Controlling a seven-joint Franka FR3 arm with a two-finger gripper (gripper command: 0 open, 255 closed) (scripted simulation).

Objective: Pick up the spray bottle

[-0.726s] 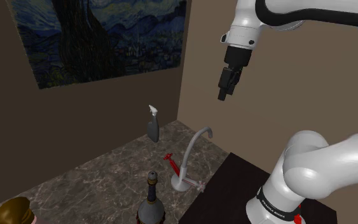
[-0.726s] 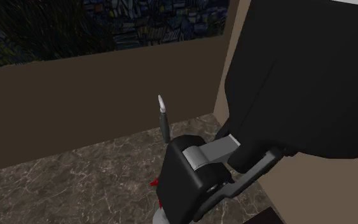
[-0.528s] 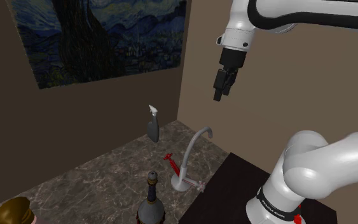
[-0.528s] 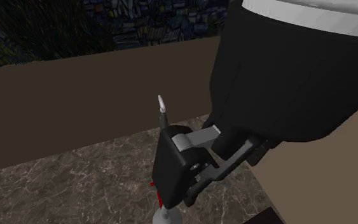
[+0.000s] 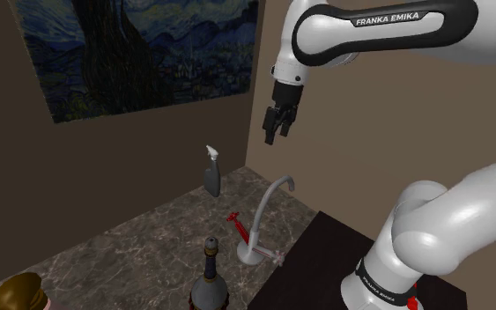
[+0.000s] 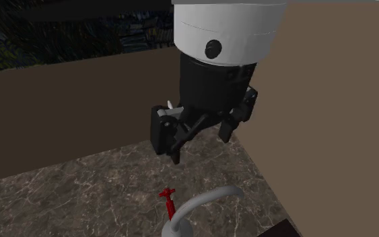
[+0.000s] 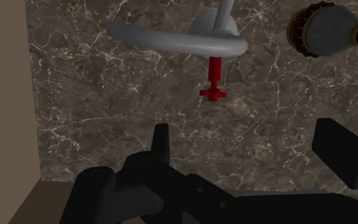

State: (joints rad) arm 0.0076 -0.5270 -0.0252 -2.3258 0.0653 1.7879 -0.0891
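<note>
The spray bottle (image 5: 211,173), dark grey with a white nozzle, stands upright on the marble counter (image 5: 140,242) near the back wall corner. My gripper (image 5: 275,137) hangs high in the air, up and to the shoulder view's right of the bottle and well apart from it. Its fingers stand open with nothing between them. In the second exterior view the gripper (image 6: 201,145) points down in front of where the bottle stands and covers most of it. In the wrist view the gripper (image 7: 247,137) looks down on the counter with its two fingers wide apart.
A curved grey faucet (image 5: 264,216) with a red handle (image 5: 234,220) rises from the counter below the gripper. A dark bottle (image 5: 210,280) stands nearer the front, a brown rounded object (image 5: 21,295) at the lower left. Walls close the back and the shoulder view's right.
The arm has swung toward the shoulder view's left, carrying the gripper left and slightly lower, closer to the spray bottle. The bottle has not moved.
</note>
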